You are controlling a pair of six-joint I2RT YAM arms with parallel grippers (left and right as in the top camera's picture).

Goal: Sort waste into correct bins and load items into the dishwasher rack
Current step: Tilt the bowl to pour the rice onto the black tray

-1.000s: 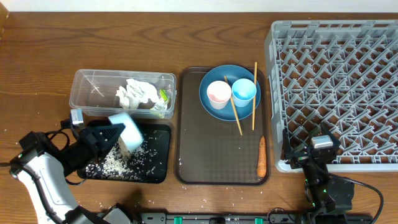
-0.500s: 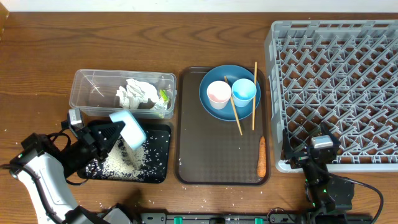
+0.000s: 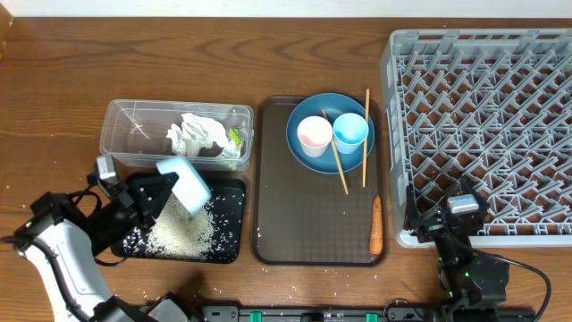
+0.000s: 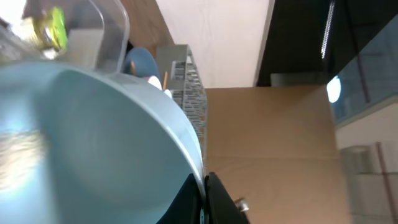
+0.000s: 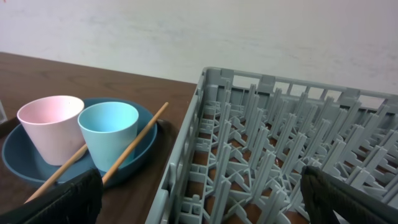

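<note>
No readable text, labels or numbers

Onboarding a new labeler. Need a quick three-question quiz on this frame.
1. True or false: the left tool holds the light-blue bowl tilted over the black tray.
2. Where does the carrot lie? A) clear tub B) brown tray C) dishwasher rack
3. How many cups stand on the dark-blue plate?
Key: 1 true; 2 B; 3 two, the pink cup and the light-blue cup.
</note>
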